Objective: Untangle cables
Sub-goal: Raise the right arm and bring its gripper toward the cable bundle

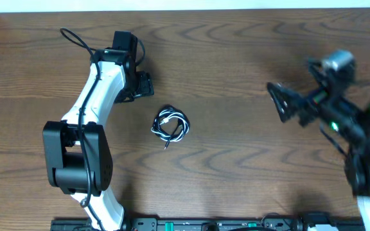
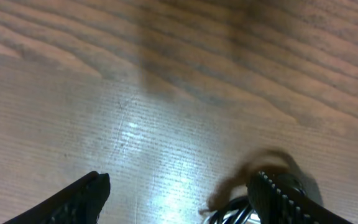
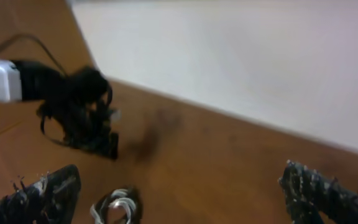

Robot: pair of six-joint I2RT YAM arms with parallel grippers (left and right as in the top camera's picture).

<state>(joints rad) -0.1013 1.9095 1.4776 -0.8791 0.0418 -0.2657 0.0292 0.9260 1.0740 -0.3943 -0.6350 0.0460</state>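
The cables (image 1: 171, 124) lie in one small tangled coil of white and black cord on the wooden table, near its middle. My left gripper (image 1: 144, 84) hovers just up and left of the coil, open, nothing between its jaws. In the left wrist view the coil (image 2: 232, 215) peeks in at the bottom edge beside the right fingertip (image 2: 277, 196); the gripper (image 2: 179, 190) spans bare wood. My right gripper (image 1: 277, 98) stands wide open far to the right of the coil. The right wrist view shows the cables (image 3: 117, 207) low left, well beyond the open gripper (image 3: 182, 190).
The left arm (image 1: 92, 109) reaches up the table's left side, its base (image 1: 76, 157) at the front left. The right arm (image 1: 345, 122) fills the right edge. In the right wrist view the left arm's head (image 3: 79, 106) stands beyond the coil, before a pale wall (image 3: 241, 56).
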